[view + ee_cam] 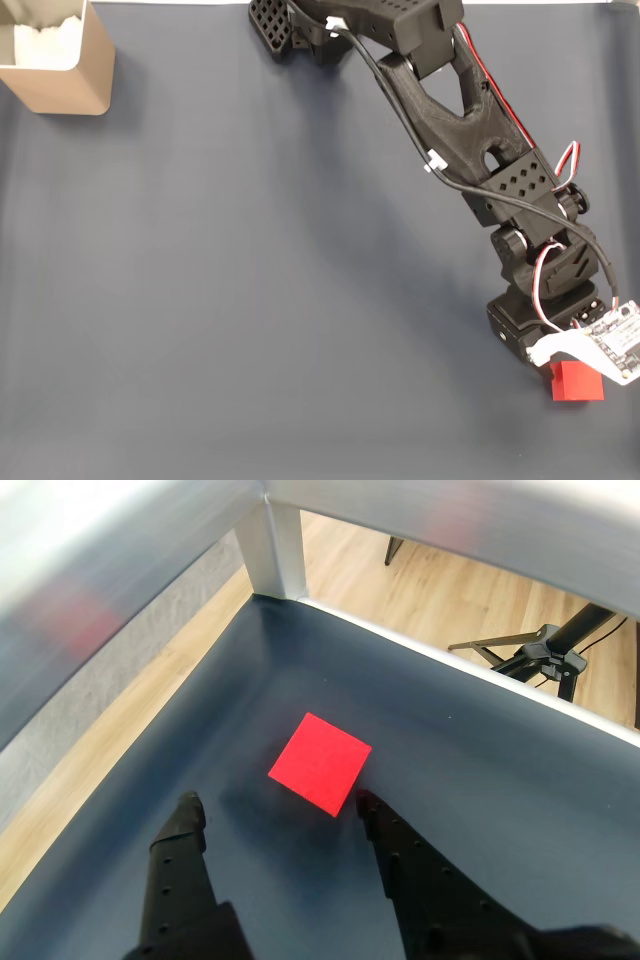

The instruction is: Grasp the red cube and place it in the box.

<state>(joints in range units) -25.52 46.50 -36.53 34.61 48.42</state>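
Hand [275, 802] held spread above the red cube [320, 763].

The cube [577, 381] is seen lying on the dark tabletop [250, 300], just ahead of the parted fingers [188, 818]; the box [70, 70] is set well apart, at the fixed view's upper left corner.

A dark blue mat [500, 770] covers the table. Past its far edge runs an aluminium frame rail [290, 550], and beyond that lies light wooden floor [440, 590] where a black tripod [545, 660] stands.

Black arm stretched low across the frame, hand [275, 802] downturned, fingers [186, 825] spread wide.
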